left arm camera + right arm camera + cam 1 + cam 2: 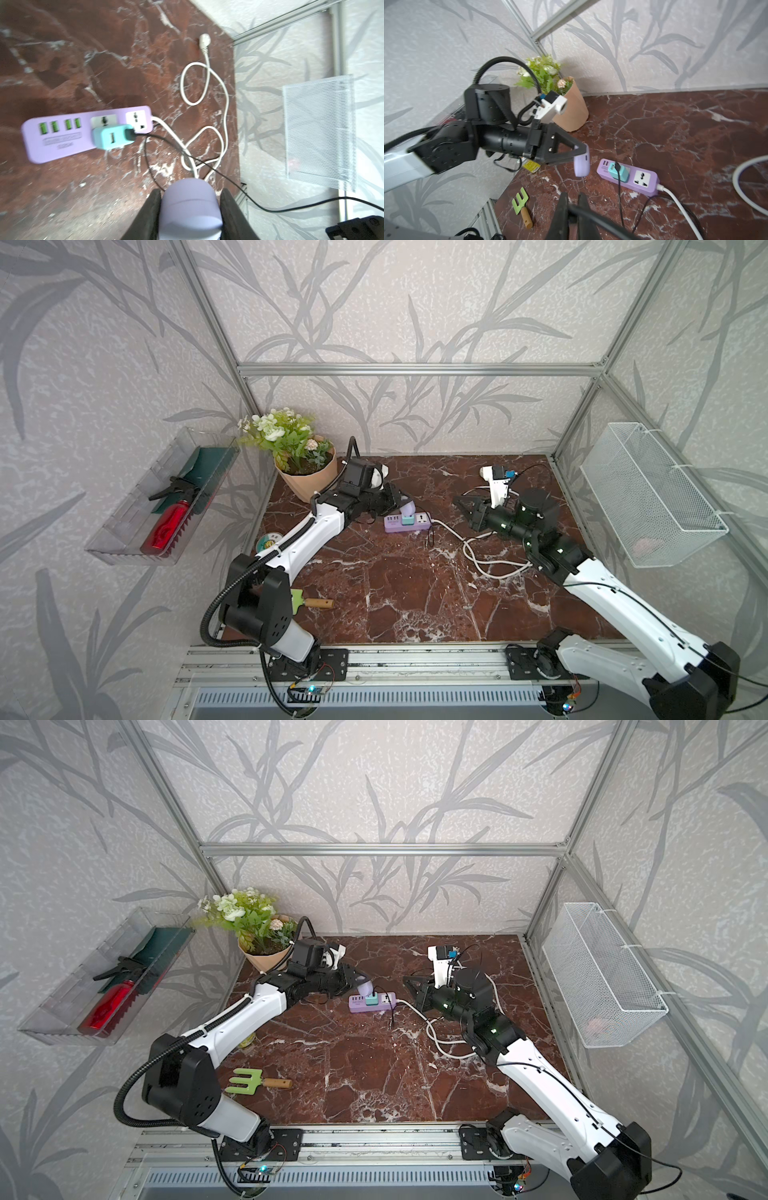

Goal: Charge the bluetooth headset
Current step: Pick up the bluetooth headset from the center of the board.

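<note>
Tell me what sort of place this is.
Probably a staged robot test cell dressed like a home corner: aluminium frame with leaf wallpaper, marble-look tabletop, potted flowers, purple power strip.

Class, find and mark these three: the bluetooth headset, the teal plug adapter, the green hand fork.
bluetooth headset point(190, 205), left wrist view, on its rounded lavender shell.
teal plug adapter point(101, 138), left wrist view, on its face beside the USB port.
green hand fork point(246, 1081), in a top view, on the green head.
</note>
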You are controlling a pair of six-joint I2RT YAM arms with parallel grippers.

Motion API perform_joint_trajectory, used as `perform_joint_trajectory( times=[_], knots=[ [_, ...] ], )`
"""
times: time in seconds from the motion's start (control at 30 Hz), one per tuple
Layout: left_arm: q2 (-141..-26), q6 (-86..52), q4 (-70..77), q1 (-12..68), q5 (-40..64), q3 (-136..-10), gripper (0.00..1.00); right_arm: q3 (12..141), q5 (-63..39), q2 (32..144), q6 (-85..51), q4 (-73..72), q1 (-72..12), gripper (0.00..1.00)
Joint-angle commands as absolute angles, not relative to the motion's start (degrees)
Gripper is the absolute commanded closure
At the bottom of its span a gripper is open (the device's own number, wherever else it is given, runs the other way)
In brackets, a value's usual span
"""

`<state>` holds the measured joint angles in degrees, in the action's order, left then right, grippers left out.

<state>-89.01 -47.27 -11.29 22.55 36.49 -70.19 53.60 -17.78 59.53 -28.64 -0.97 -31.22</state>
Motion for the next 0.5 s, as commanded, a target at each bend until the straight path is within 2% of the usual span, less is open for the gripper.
perform_joint_trajectory(
  times=[0.0,0.2,0.47],
  knots=[
    [-86.86,-52.17,0.91,23.50,41.92,-70.57,0.86,55.58,-21.07,60.16,-25.95,0.00,-32.98,1.00],
    [-85.28,-58.81,14.86,24.15,46.10,-67.26,0.86,57.33,-18.16,63.19,-23.43,0.26,-36.77,1.00],
    [-85.48,-61.66,20.87,26.48,51.45,-68.28,0.88,56.30,-17.21,61.17,-20.41,-4.72,-36.36,1.00]
  ],
)
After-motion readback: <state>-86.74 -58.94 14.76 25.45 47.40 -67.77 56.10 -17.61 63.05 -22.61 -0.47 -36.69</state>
